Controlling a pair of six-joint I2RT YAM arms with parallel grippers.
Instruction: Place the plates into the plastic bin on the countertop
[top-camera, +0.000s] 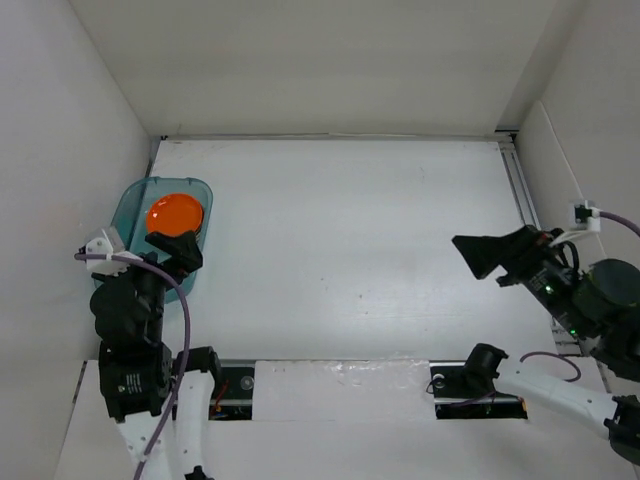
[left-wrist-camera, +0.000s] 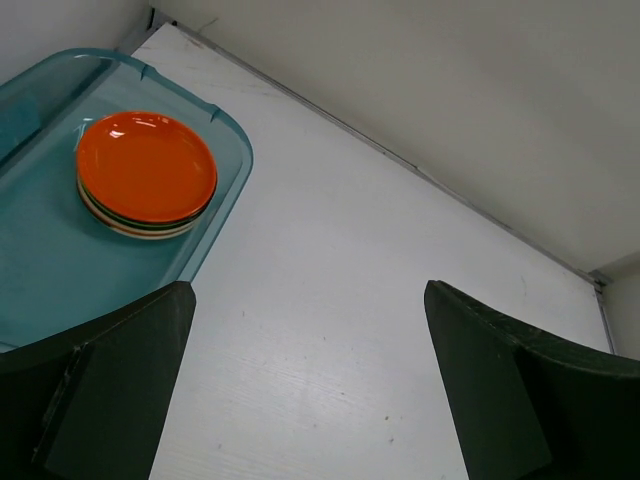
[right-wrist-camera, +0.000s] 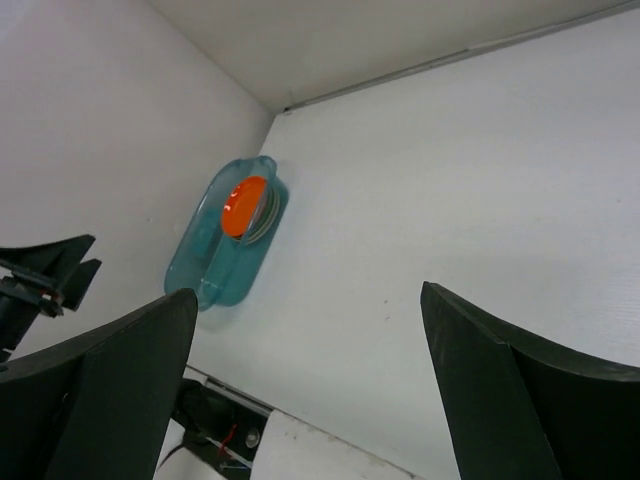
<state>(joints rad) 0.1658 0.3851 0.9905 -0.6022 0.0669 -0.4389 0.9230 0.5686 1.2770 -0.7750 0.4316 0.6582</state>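
In the bin (left-wrist-camera: 40, 270), one stack of plates (left-wrist-camera: 146, 172), orange topmost; number beneath not determinable. Left hand (left-wrist-camera: 310, 300) and right hand (right-wrist-camera: 308, 300) both spread.

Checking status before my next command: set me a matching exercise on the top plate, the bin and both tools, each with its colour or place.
1. top plate
2. bin
3. left tool
4. right tool

A. teal, far left
B. orange, topmost in the bin
C. open, above the bin's near end
D. open, at the far right

Pairs: 1-B, 2-A, 3-C, 4-D
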